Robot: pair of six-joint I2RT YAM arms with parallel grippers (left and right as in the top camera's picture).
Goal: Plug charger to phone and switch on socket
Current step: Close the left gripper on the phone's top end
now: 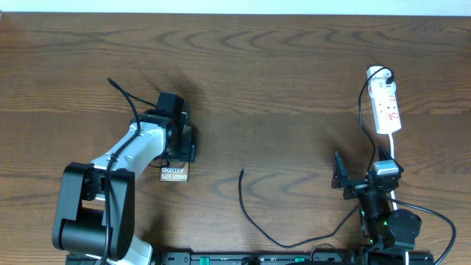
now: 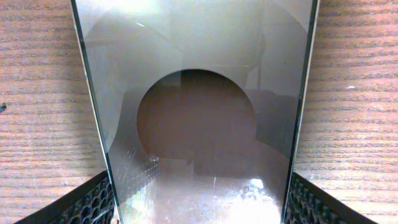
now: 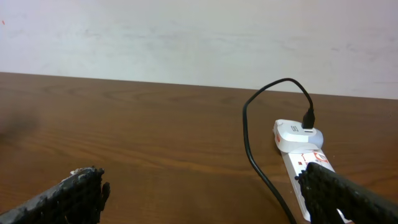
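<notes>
The phone (image 1: pixel 174 174) lies flat on the table at the left, its lettered end poking out from under my left gripper (image 1: pixel 176 140). In the left wrist view the phone's glossy face (image 2: pixel 199 93) fills the space between the fingers (image 2: pixel 93 202), which press on both its long edges, so my left gripper (image 2: pixel 199 208) is shut on it. The charger cable's free tip (image 1: pixel 242 173) rests mid-table, apart from the phone. The white socket (image 1: pixel 385 103) (image 3: pixel 298 155) lies at the far right. My right gripper (image 1: pixel 360 180) (image 3: pixel 205 199) stands wide open just in front of it, holding nothing.
From its tip the black charger cable (image 1: pixel 259 228) curves toward the front edge and on to the right arm's base. A second stretch of black cable (image 3: pixel 249 130) loops up to a white adapter (image 3: pixel 297 134) plugged into the socket's far end.
</notes>
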